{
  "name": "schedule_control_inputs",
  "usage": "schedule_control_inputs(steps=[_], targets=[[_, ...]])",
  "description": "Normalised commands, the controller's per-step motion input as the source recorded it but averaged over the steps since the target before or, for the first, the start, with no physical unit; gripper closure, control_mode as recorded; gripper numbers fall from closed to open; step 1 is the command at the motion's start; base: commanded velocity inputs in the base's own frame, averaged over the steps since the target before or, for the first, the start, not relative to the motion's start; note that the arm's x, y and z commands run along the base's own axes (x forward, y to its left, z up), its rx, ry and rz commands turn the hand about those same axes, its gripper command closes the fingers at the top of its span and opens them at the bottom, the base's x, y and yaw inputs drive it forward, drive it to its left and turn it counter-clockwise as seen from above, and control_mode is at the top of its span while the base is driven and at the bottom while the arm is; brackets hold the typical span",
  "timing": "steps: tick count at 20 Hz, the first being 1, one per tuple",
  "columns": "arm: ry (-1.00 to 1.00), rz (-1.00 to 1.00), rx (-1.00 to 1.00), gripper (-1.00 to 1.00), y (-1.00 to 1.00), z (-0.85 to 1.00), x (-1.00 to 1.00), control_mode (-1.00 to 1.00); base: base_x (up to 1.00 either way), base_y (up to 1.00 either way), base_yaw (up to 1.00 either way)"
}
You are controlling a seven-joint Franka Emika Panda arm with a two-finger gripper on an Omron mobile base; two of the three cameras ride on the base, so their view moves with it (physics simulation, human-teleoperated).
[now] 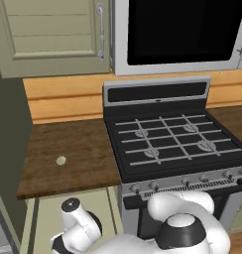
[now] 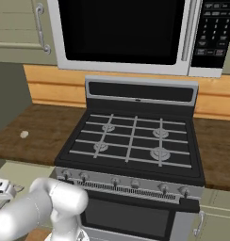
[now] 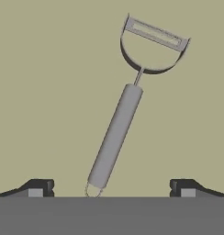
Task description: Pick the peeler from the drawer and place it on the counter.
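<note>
I have the gripper (image 3: 111, 188) spread wide over the peeler (image 3: 118, 128), which lies flat on the drawer (image 3: 49, 92) floor between the fingertips — nothing grasped yet, so the pinch, the lift and the set-down on the counter (image 1: 68, 149) all remain.

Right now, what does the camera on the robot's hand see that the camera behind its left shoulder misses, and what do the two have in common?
Hand view alone: the peeler lying flat on the drawer floor, between the open claw tips. Left base view alone: the counter with a small beige disc, the stove, and a cabinet door above. Shared: I cannot match any single thing across the two with certainty.
</note>
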Motion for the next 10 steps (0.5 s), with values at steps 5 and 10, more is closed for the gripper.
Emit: schedule_control_inputs(steps=[5,10], targets=[[0.0,0.0,0.0,-1.0,0.11,-0.26,0.19,-1.0,0.0,0.0,0.0],[-0.01,0.0,0.0,-1.0,0.14,-0.3,0.24,-1.0,0.0,0.0,0.0]])
